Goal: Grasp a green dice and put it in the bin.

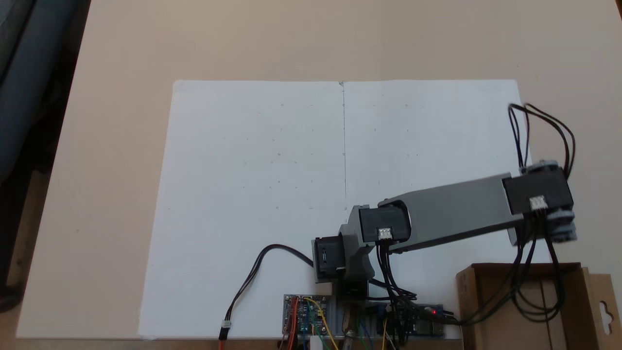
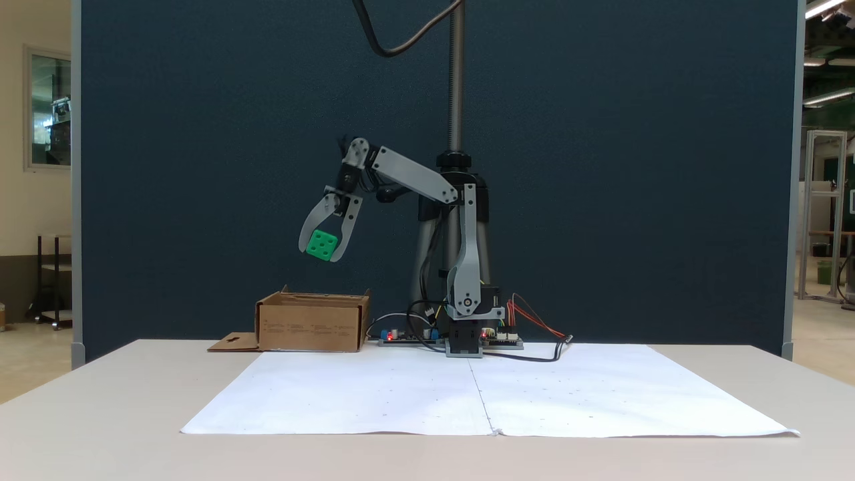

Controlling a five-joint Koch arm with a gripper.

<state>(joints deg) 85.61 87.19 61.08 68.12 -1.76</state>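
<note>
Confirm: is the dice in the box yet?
Not yet. The green dice is clamped in the gripper, held in the air above the open box.

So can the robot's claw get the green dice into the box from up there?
Probably yes. The claw holds the green dice in the air above the open cardboard box, and nothing sits between them. It looks roughly over the box, though how well it lines up front to back is hard to tell.

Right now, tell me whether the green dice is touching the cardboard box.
Apart. A fixed view shows the green dice held in the tool, hanging in the air above the cardboard box.
</note>
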